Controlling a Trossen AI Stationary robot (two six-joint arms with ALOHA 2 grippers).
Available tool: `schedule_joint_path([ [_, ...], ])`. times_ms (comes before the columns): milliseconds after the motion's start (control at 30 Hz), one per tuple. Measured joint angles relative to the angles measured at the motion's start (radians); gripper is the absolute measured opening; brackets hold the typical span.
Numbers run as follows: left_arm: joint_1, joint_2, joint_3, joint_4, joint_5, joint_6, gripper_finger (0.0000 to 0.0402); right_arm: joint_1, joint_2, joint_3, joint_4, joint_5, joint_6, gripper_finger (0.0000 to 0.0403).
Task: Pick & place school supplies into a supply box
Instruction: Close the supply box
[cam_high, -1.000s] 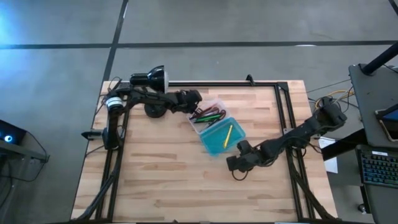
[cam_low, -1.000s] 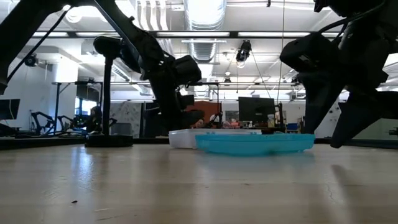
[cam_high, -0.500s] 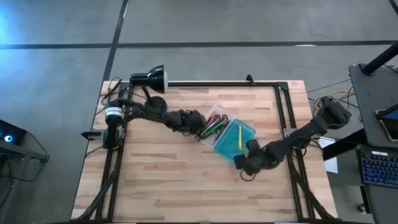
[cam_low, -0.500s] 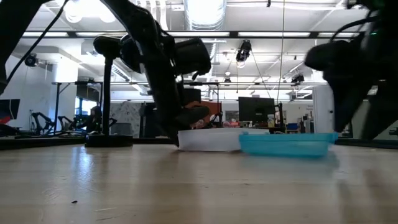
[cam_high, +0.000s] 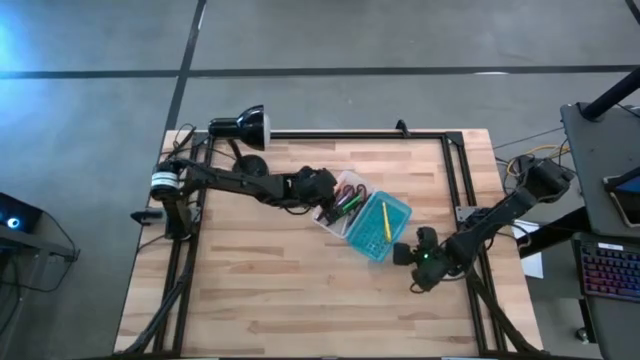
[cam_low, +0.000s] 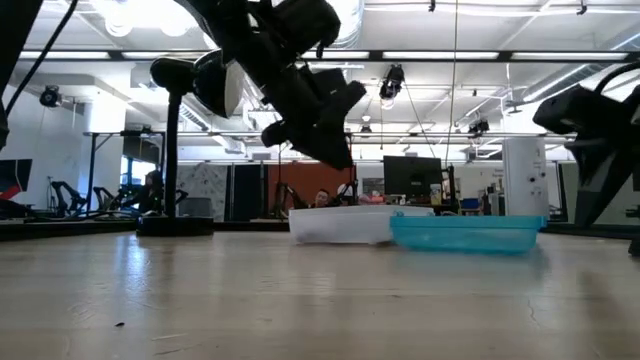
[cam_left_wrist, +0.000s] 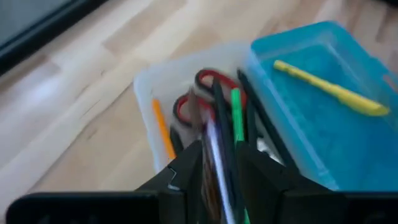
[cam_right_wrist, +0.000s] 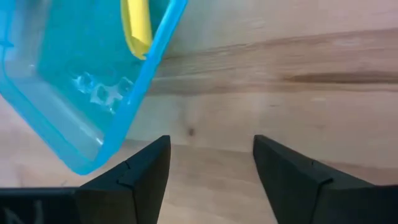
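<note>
- Box (cam_high: 364, 216) first: the supply box lies open near the middle of the surface (cam_high: 260, 290), clear half toward my left arm, teal half (cam_right_wrist: 81, 74) toward my right, and since a second ago it has slid and turned toward the right side
- In the clear half I see red-handled scissors (cam_left_wrist: 205, 93), a green marker (cam_left_wrist: 237, 115), an orange pencil (cam_left_wrist: 161, 127) and dark pens; a yellow pencil (cam_high: 386, 219) lies alone in the teal half
- My left gripper (cam_left_wrist: 217, 165) sits right above the clear half, fingers nearly closed but holding nothing; it has moved in over the box and looks lifted off the surface in the low view
- My right gripper (cam_right_wrist: 208, 165) has backed off: fingers spread wide, holding nothing, just beside the teal half's corner but apart from it
- I judge the left arm is about to drop its item in, so packing is well along; nothing loose shows on the surface
- The black desk lamp (cam_high: 243, 128) stands at the far left corner
</note>
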Motion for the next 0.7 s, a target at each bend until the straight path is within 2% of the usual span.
schedule_joint_path([
  [133, 0.018, 0.055, 0.003, 0.042, -0.023, 0.022, 0.0081, -0.015, 0.002, -0.012, 0.01, 0.004, 0.005, 0.0224],
  [333, 0.028, 0.138, 0.006, 0.061, 0.03, 0.014, 0.0081, -0.033, -0.014, -0.018, -0.01, 0.073, -0.001, 0.0224],
  [533, 0.015, 0.207, 0.008, 0.068, 0.066, 0.014, 0.0081, -0.049, -0.016, -0.028, -0.007, 0.085, -0.008, 0.0224],
  [700, 0.009, 0.223, 0.011, 0.067, 0.068, 0.012, 0.008, -0.05, -0.016, -0.029, -0.009, 0.086, -0.088, 0.0224],
])
